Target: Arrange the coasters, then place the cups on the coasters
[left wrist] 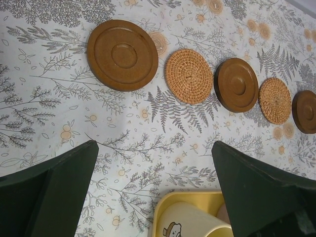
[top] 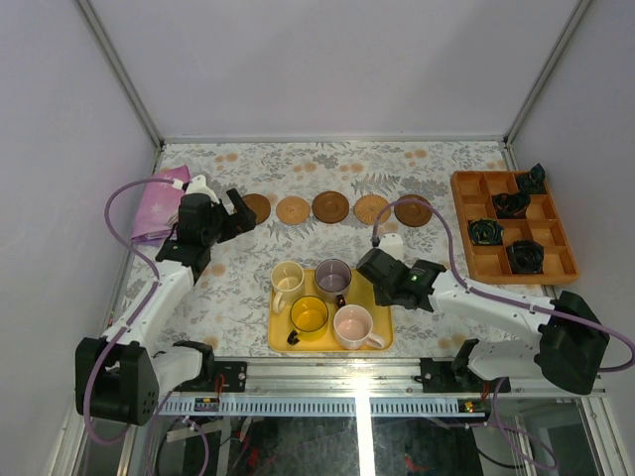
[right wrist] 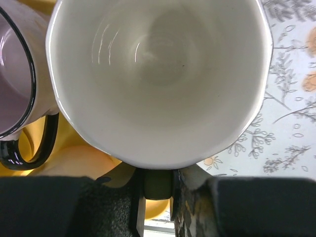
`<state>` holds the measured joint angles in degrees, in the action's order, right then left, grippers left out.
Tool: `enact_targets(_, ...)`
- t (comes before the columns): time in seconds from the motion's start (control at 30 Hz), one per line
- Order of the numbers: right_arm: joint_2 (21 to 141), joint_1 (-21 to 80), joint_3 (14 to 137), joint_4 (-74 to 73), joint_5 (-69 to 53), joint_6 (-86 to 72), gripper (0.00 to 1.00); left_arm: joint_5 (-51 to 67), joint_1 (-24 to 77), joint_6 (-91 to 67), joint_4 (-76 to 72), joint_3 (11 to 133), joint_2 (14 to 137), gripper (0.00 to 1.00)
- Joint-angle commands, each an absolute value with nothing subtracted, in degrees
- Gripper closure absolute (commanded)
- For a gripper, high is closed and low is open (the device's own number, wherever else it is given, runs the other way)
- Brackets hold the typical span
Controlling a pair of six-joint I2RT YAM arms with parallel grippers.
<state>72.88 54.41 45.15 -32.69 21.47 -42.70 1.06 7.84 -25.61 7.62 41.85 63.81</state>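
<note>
Five coasters point(top: 330, 206) sit rowed across the desk point(top: 238, 283), left hand point(top: 236, 210) released nearby; right hand point(right wrist: 158, 181) is clenched on the near side of the pale cup point(right wrist: 158, 74) at the tray point(top: 278, 337) edge, so that narrow pinch may swing it into the grey-purple cup point(top: 332, 278).

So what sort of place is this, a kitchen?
Probably a robot test booth: plain panel walls box in one table, two arms are bolted to its near edge, with cups and coasters as props.
</note>
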Motion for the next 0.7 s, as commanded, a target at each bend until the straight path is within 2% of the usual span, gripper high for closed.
enact_targets(0.0, 68.15, 54.69, 49.88, -32.04, 33.38, -43.1, 1.0, -0.02, 7.65, -24.19, 6.9, 41.22, 64.38, 0.0)
enact_targets(0.4, 68.12, 53.55, 57.09, -29.29, 44.81, -33.98, 1.0, 0.11, 7.65, -23.56, 6.51, 41.48, 65.67, 0.0)
enact_targets(0.67, 68.76, 36.9, 58.24, -19.77, 34.88, -23.21, 1.0, -0.89, 7.56, -23.46, 6.59, 41.71, 65.88, 0.0)
